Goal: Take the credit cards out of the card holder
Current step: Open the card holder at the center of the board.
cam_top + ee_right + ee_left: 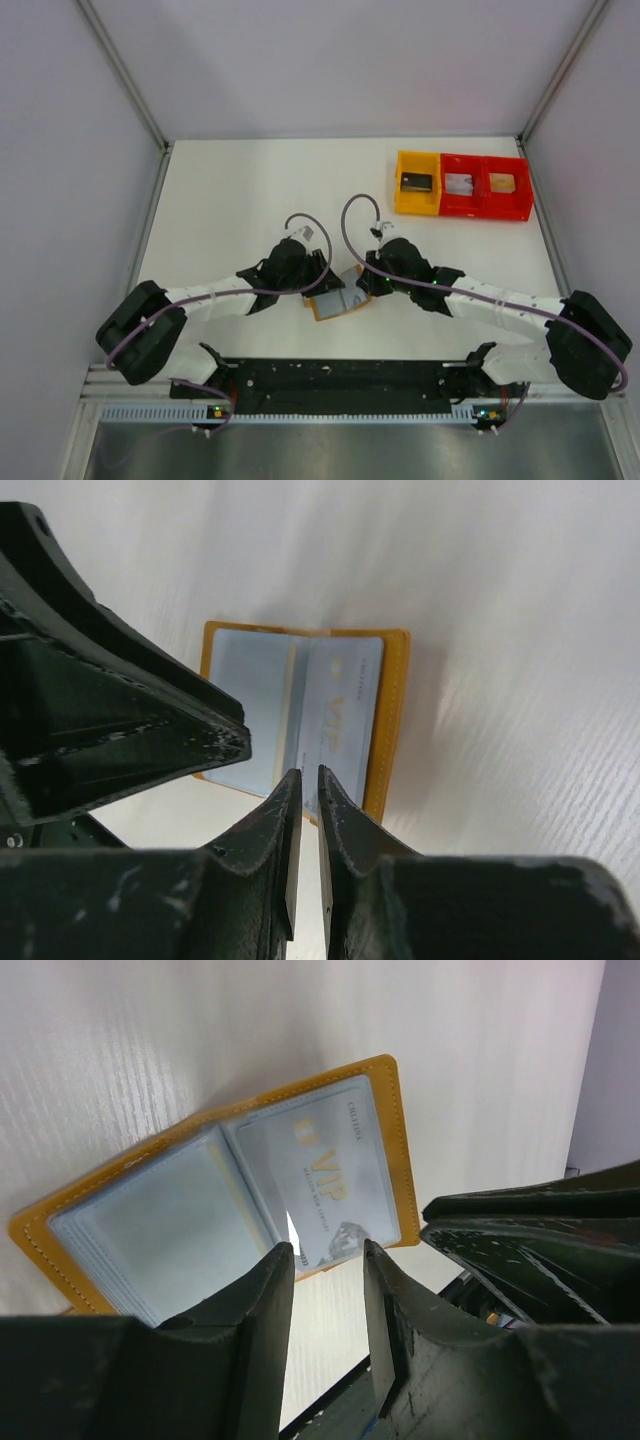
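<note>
The tan-orange card holder [336,300] lies open on the white table between my two grippers. In the left wrist view its clear pockets [150,1230] face up, and a pale grey-blue credit card [320,1170] marked VIP sits in the right half, its lower edge poking just past the rim. My left gripper [325,1260] is open, with its tips at that card edge. In the right wrist view the holder [392,710] and the card [345,710] lie just beyond my right gripper [303,778]. The right gripper is shut to a thin slit with nothing in it.
A yellow tray [418,183] and a red two-bay tray [487,186] stand at the back right, each bay holding a small rectangle. Each arm's black body crowds the other's wrist view. The table's front rail runs below the holder.
</note>
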Action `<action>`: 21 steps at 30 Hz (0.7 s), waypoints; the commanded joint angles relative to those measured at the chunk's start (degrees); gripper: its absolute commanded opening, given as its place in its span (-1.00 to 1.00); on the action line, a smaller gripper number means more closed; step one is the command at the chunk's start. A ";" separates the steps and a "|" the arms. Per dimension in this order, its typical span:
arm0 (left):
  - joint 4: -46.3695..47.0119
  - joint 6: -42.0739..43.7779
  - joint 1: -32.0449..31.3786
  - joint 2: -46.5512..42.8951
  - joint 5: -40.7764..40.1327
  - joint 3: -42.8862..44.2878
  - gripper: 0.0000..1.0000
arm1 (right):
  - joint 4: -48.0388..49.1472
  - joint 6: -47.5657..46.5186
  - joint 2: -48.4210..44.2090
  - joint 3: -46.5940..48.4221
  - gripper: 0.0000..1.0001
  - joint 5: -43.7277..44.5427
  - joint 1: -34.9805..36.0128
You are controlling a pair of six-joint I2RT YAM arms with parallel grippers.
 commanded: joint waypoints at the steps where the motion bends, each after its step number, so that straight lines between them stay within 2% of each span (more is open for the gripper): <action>1: 3.89 0.11 0.92 2.27 0.62 -0.19 -0.24 | 2.61 -1.26 2.07 4.17 -0.79 -2.22 -1.31; 8: 5.12 0.11 1.80 5.35 2.29 0.86 -0.24 | 6.82 1.63 6.64 3.13 -0.83 -7.92 -4.92; 21: 7.76 -2.44 1.81 7.90 3.43 -0.63 -0.22 | 17.44 9.01 11.92 -7.50 -0.90 -14.78 -8.08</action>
